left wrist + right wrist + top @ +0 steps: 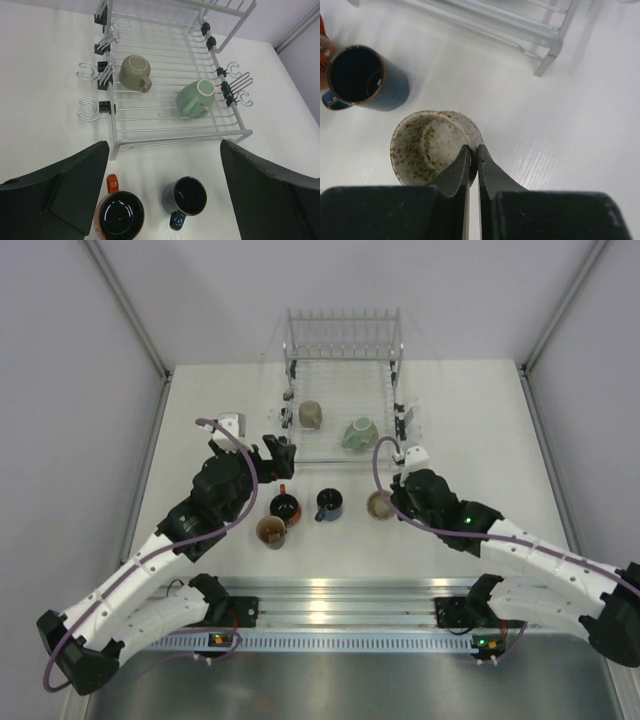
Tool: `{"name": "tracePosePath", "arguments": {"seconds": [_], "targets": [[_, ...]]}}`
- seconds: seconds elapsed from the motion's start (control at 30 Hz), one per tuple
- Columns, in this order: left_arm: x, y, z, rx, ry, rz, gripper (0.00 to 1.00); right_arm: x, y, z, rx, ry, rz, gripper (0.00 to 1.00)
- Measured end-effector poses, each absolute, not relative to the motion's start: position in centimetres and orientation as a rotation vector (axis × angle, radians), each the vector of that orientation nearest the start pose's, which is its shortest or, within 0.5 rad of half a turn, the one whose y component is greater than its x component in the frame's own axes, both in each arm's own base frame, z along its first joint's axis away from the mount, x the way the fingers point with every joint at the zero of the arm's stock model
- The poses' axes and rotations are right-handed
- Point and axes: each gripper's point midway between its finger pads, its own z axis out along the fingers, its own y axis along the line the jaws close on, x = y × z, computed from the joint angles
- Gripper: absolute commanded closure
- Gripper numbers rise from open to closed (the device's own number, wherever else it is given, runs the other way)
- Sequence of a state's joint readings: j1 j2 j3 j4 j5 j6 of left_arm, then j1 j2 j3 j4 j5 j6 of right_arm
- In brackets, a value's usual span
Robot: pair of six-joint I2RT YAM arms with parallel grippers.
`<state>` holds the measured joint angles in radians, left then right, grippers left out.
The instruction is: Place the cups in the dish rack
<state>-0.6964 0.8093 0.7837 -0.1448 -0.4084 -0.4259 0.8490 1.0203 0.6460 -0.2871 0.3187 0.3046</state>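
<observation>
Loading partly done: two of six cups lie in the dish rack (340, 352), a tan cup (310, 413) and the mint-green cup (359, 432). Three stand on the bench (470, 420). The right gripper (474, 156) jaws pinch the speckled beige cup (427, 145) by its rim; the left gripper (164, 150) jaws gape wide, empty

Two white-and-black arms, purple-cabled.
The left arm (130, 585) and right arm (540, 558) had white lower links and black upper housings; a purple cable (203, 422) looped over each to a white wrist block (230, 423); the fingers (451, 175) were matte black wedges.
</observation>
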Motion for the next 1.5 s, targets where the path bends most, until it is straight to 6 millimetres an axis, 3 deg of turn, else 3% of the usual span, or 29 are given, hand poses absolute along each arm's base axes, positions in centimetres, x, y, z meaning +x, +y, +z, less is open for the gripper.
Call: {"name": "tracePosePath", "arguments": {"seconds": [0.27, 0.43, 0.53, 0.73, 0.9, 1.07, 1.3, 1.5], "targets": [[27.4, -16.7, 31.4, -0.071, 1.689, -0.549, 0.01, 22.9, 17.0, 21.5, -0.318, 1.978, 0.308, 1.00], [27.1, -18.1, 31.7, -0.030, 1.693, -0.642, 0.01, 22.6, 15.7, 25.1, -0.275, 1.893, 0.324, 1.00], [27.2, -19.1, 32.0, -0.013, 1.693, -0.725, 0.02, 22.7, 15.7, 25.9, -0.272, 1.871, 0.329, 1.00], [27.4, -21.1, 34.4, 0.013, 1.585, -1.022, 0.01, 23.2, 16.6, 26.4, -0.277, 1.860, 0.406, 1.00], [27.7, -22.2, 34.1, 0.023, 1.529, -1.266, 0.01, 24.9, 18.5, 28.0, -0.230, 1.794, 0.600, 1.00], [26.8, -24.7, 34.3, 0.082, 1.484, -1.523, 0.01, 26.4, 21.0, 28.8, -0.218, 1.745, 0.823, 1.00], [25.0, -25.9, 36.4, 0.197, 1.348, -1.708, 0.01, 26.5, 25.1, 30.5, -0.239, 1.657, 1.165, 1.00], [23.5, -26.1, 37.4, 0.288, 1.282, -1.756, 0.02, 25.8, 26.3, 32.6, -0.237, 1.560, 1.372, 1.00]]}}
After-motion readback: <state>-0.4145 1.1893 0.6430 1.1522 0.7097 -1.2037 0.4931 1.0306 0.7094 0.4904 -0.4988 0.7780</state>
